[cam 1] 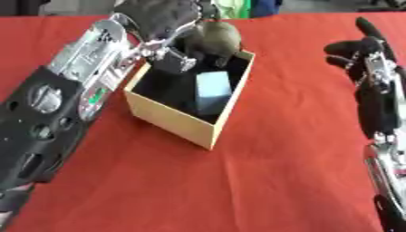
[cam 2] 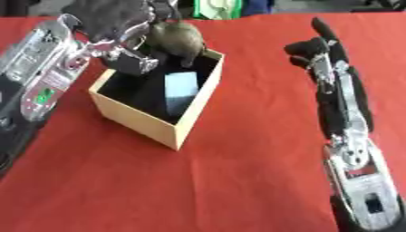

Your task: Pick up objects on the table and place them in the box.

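Over the far corner of the tan cardboard box (cam 1: pixel 178 118), the robot's left hand (cam 1: pixel 162 20) holds a rounded grey-green object (cam 2: pixel 178 38), something like a small turtle figure, fingers curled about its near side. The object hangs just above the box's back rim, not yet down inside. A pale blue block (cam 1: pixel 212 93) already stands in the dark interior, leaning toward the right wall.

To finish this well, I'd judge the hand should carry the object a little nearer the box's middle and lower it before uncurling, so it drops beside the blue block rather than catching on the rim and tipping out onto the red tablecloth (cam 1: pixel 277 181).

The left arm reaches in from the left, forearm slanting up and across, wrist bent over the opening. The right hand (cam 2: pixel 317 50) rests idle at the right, well apart from the box, fingers up and relaxed, holding nothing.
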You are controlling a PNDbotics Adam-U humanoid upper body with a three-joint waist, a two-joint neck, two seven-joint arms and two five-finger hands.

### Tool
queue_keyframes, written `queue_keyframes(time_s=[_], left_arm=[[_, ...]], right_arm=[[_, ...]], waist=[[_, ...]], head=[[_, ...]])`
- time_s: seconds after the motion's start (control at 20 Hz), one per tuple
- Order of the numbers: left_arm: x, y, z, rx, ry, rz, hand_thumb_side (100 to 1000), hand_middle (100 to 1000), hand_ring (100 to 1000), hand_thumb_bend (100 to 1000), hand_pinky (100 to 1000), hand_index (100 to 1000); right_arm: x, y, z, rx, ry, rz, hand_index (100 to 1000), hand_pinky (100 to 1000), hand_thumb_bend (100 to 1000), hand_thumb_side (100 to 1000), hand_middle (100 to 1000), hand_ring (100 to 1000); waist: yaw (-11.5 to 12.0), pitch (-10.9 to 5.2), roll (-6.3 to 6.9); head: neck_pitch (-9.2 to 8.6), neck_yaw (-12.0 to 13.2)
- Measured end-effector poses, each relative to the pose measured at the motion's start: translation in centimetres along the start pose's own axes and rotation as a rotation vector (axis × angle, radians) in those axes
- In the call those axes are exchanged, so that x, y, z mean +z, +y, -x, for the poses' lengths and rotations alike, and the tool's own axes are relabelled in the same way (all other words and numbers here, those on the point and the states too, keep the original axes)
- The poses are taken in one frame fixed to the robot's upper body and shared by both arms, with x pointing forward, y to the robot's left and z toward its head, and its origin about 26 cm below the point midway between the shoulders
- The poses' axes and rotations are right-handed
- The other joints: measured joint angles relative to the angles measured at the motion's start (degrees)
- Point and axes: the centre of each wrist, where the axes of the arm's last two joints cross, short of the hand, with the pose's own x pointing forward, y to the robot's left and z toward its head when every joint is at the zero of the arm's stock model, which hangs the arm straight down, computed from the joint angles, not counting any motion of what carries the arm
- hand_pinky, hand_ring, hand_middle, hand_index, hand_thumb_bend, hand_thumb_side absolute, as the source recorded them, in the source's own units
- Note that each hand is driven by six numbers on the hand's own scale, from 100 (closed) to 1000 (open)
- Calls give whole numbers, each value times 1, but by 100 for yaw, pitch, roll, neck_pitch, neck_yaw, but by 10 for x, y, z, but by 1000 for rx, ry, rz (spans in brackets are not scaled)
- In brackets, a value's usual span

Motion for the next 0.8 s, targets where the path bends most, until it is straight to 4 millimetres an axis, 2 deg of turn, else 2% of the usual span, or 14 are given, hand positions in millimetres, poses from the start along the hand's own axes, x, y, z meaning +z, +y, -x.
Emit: queue_keyframes(time_s=[0.35,0.55,0.6,0.65,0.7,0.75,0.8], left_arm=[[-3,-13,-2,2,5,17,112,383,480,100,370,407],[-3,-15,-2,-7,17,28,100,517,620,100,537,571],[-4,-15,-2,-9,20,33,130,604,712,100,606,663],[-4,-16,-3,-11,24,40,151,653,748,118,631,703],[-4,-16,-3,-16,28,46,244,731,815,187,680,760],[-4,-16,-3,-20,32,54,314,754,837,220,699,779],[-4,-16,-3,-23,38,63,458,800,879,335,738,815]], right_arm=[[0,0,0,-1,0,2,1000,809,100,925,654,792],[0,0,-1,-1,-3,3,1000,809,100,926,653,793],[0,0,-1,-1,-3,3,1000,809,100,925,653,793],[0,0,-1,-1,-3,3,1000,809,100,925,653,793],[0,0,-1,-1,-3,3,1000,809,100,924,653,793],[0,0,-1,-1,-4,3,1000,809,100,924,653,793],[0,0,-1,-1,-4,3,1000,809,100,924,653,793]], waist=[[-26,22,-3],[-25,22,-3],[-25,22,-3],[-25,22,-4],[-24,22,-4],[-24,22,-7],[-24,22,-11]], head=[[-45,7],[-46,7],[-46,7],[-46,7],[-46,8],[-46,9],[-46,10]])
